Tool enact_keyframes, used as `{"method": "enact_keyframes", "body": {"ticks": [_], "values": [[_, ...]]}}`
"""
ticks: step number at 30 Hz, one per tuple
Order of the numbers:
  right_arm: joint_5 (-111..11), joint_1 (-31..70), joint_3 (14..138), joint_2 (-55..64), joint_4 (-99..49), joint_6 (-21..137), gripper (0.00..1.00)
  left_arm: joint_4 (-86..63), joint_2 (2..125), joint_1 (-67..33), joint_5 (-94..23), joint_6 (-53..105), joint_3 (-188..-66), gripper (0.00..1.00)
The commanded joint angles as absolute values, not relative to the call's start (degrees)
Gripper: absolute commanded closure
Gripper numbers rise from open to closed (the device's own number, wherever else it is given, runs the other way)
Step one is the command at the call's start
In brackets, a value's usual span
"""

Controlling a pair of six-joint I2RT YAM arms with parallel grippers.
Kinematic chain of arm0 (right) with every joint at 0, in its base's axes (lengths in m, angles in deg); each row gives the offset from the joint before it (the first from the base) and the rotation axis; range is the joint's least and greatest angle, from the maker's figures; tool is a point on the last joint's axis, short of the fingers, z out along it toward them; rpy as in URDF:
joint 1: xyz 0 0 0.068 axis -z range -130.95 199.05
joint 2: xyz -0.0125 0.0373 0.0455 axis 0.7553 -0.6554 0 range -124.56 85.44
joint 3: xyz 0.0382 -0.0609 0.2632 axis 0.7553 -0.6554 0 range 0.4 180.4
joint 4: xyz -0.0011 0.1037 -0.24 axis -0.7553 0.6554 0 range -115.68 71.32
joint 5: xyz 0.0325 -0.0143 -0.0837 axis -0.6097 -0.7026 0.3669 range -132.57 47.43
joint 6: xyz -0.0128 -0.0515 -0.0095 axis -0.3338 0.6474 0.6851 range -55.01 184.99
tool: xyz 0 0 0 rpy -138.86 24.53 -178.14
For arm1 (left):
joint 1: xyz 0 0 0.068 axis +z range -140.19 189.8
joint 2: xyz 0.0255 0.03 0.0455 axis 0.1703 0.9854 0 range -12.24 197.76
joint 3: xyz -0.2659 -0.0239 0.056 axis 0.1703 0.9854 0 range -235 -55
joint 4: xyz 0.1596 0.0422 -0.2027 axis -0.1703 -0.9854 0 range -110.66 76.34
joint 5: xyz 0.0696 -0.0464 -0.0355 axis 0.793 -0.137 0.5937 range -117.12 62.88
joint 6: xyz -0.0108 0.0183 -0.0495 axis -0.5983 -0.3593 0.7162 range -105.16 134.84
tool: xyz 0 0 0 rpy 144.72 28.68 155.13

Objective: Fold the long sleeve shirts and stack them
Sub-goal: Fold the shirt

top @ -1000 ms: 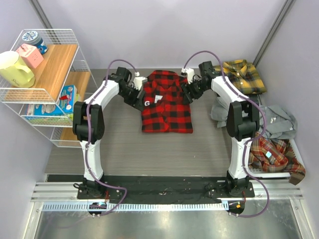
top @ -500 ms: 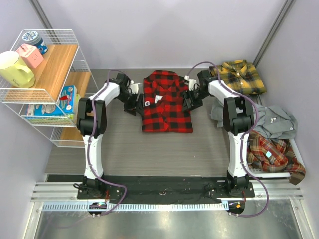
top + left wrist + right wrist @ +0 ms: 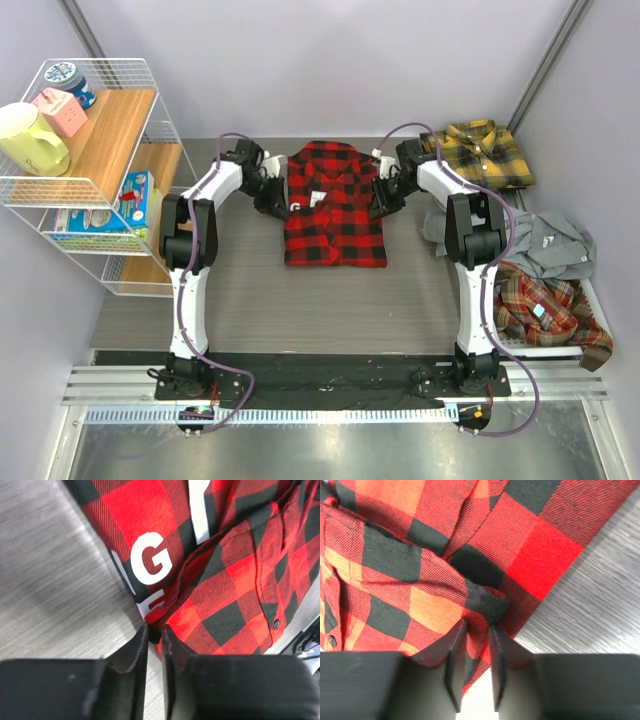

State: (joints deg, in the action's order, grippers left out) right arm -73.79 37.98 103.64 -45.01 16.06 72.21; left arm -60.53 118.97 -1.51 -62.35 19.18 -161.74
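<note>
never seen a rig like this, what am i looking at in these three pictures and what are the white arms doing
These are two robot arms bolted at the near edge of a table, each ending in a two-finger gripper. The wide picture comes from a fixed camera above and behind them. The two close-ups come from cameras on the wrists, so the dark shapes at the bottom are the grippers' own fingers. A red-and-black shirt lies in the middle. The left gripper pinches its edge by the white lettering, and the right gripper pinches a fold on the opposite edge. A yellow plaid shirt lies at the far right; a grey shirt and an orange-brown plaid shirt are heaped on the right. A wire rack stands on the left.
</note>
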Motion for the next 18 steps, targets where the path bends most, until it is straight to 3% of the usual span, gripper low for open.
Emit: {"method": "enact_keyframes", "body": {"ticks": [1, 5, 18], "values": [[-72.7, 38.9, 105.1, -44.1, 14.1, 71.4, 0.79, -58.1, 118.7, -1.8, -64.7, 19.9, -164.8, 0.88], [-72.9, 39.3, 104.4, -42.8, 13.5, 71.0, 0.98, -57.6, 118.4, -2.0, -64.9, 19.9, -165.2, 1.00], [-73.7, 41.6, 100.4, -39.1, 7.5, 69.9, 0.99, -53.7, 119.1, -2.5, -61.6, 15.7, -166.6, 1.00]]}}
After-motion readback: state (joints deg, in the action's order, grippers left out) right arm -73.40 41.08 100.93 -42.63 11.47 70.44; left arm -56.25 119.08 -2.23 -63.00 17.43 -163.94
